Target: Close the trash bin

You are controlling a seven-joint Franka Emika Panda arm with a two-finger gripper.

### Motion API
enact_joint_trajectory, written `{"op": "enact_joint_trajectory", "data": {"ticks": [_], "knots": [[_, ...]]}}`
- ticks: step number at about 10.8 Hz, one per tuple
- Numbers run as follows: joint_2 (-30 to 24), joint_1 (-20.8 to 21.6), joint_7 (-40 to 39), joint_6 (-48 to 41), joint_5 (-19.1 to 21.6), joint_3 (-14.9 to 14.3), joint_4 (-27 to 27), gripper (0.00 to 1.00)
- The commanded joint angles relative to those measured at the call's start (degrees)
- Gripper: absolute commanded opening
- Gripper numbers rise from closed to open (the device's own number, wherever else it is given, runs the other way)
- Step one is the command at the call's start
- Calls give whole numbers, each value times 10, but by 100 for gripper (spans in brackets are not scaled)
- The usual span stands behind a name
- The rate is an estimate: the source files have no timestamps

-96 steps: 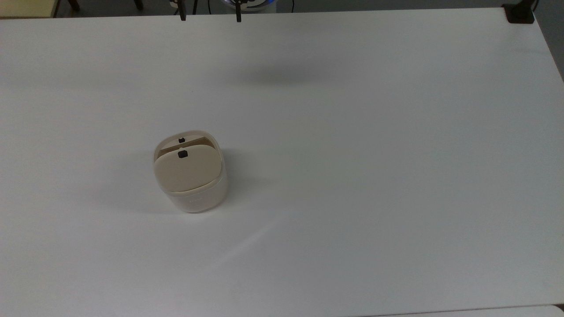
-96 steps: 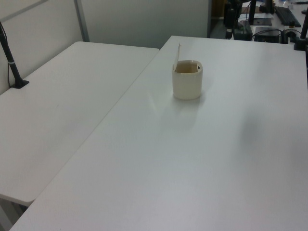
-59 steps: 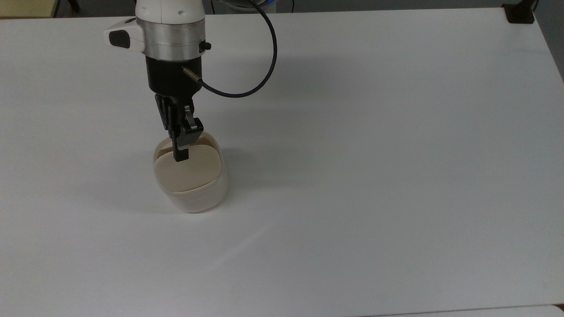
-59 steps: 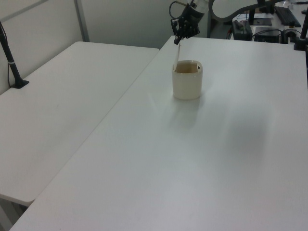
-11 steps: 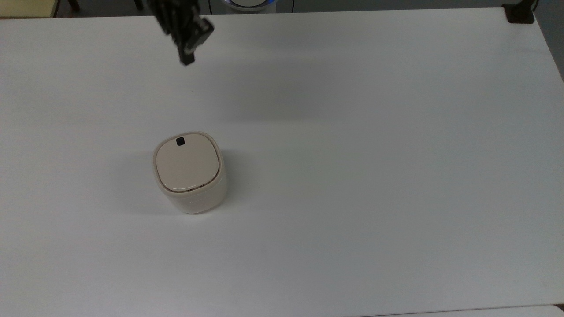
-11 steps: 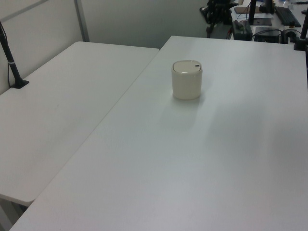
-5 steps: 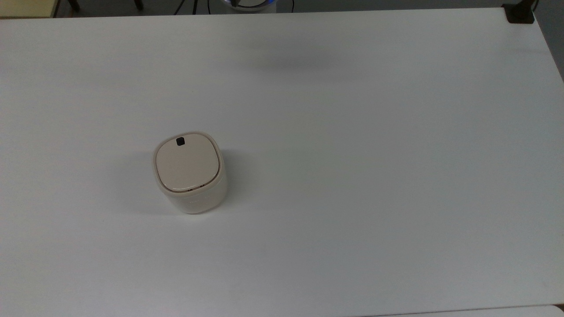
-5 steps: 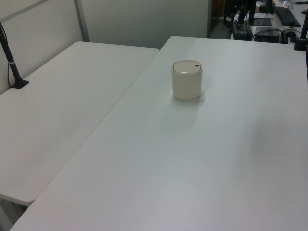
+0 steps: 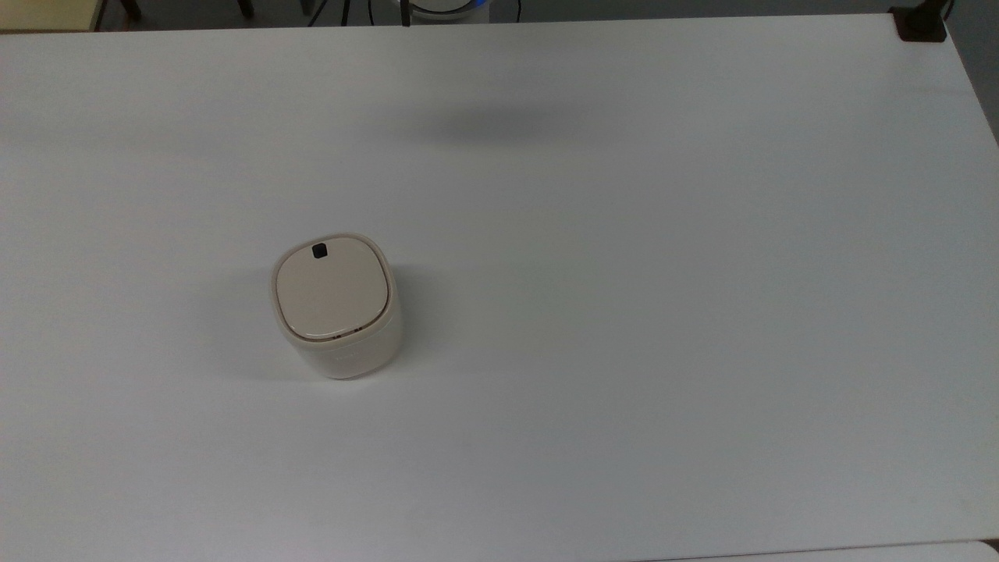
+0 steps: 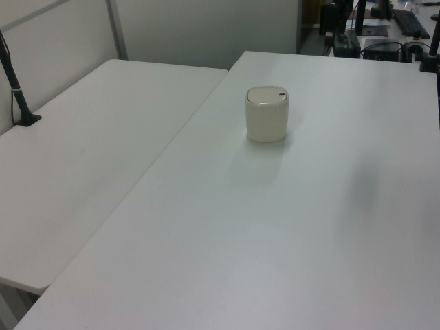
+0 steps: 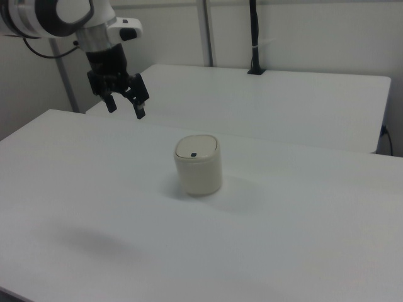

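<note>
Below your claw point(image 11: 124, 107) and off toward the right view's right, well apart from it, the trash bin point(image 11: 198, 165) stands upright on the white table point(image 11: 302, 233), its beige lid point(image 9: 332, 292) lying flat and shut. Your claw hangs in the air, fingers spread, holding nothing.

White robot arm point(image 11: 56, 16) cut off by the right view's top left corner; white desk point(image 9: 624, 312) cropped at the top view's lower edge.
</note>
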Motion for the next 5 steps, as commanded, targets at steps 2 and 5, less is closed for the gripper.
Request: {"op": "enact_joint_trajectory", "data": {"ticks": [2,5], "knots": [[21,4,-17,0,0,-6,21,100],[22,5,-20,-1,2,-6,22,100]]}}
